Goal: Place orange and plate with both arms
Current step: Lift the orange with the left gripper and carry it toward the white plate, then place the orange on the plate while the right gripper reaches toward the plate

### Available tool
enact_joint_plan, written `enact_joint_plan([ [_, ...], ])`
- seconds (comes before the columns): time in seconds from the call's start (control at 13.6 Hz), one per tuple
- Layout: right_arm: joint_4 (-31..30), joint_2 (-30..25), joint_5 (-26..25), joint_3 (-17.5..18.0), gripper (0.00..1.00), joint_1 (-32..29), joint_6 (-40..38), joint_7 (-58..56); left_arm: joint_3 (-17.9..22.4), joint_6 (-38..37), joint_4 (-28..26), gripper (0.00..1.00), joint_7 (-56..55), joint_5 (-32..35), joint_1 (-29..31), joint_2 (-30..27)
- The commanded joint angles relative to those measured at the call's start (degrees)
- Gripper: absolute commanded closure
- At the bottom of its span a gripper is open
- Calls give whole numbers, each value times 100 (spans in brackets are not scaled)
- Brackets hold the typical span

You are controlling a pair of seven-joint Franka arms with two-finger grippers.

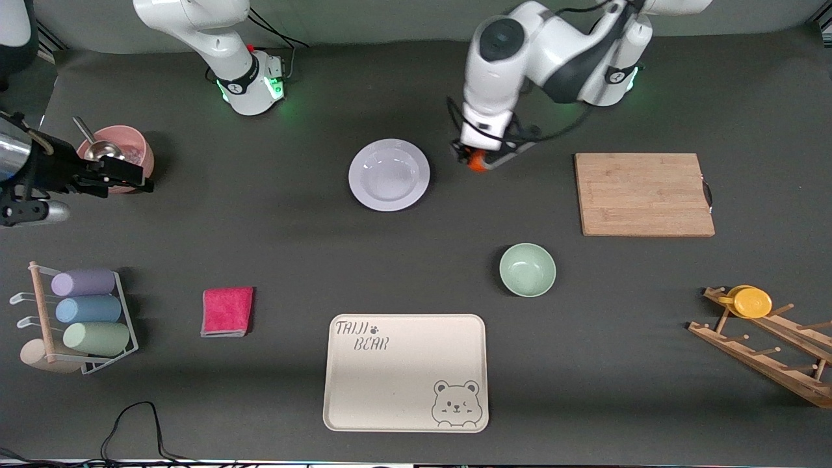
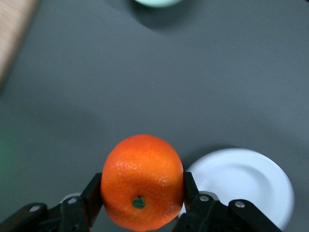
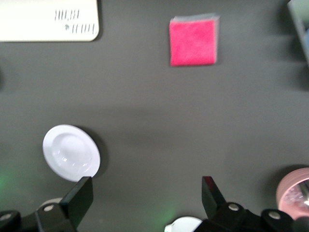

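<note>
The orange (image 1: 479,162) is small, round and bright orange; its stem spot shows in the left wrist view (image 2: 141,181). My left gripper (image 1: 478,160) (image 2: 142,189) is shut on it, well above the dark table beside the plate, toward the left arm's end. The plate (image 1: 389,174) is pale lavender-white and lies empty on the table; it also shows in the left wrist view (image 2: 246,186) and the right wrist view (image 3: 71,152). My right gripper (image 3: 145,195) is open and empty, high over the table near its own base, and is at the left edge of the front view.
A mint-green bowl (image 1: 527,270), a wooden cutting board (image 1: 643,194), a cream bear tray (image 1: 406,374) and a pink cloth (image 1: 227,312) lie on the table. A pink bowl with a ladle (image 1: 123,149), a cup rack (image 1: 81,318) and a wooden rack (image 1: 767,344) stand at the ends.
</note>
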Motion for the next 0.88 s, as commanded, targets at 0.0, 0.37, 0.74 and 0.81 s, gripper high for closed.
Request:
enact_joint_plan([
  [0.0,193,418,360,16,0,-30,-375,40,70,50,1607,100,-1011,942,-706,1766],
  [0.37,123,999,1300,-19,0,-100,-693,-4,140,50,2650,100,-1602,1990,-1254,3203],
  [0.74,-166,1482,2239,-45,0,-205,-448,-1048,140,59,2649,100,-1822,2105,-1596,3494],
  [0.81,-358,1535,2476,-54,0,-292,-316,-1093,140,94,2684,100,-1831,2105,-1701,3502],
])
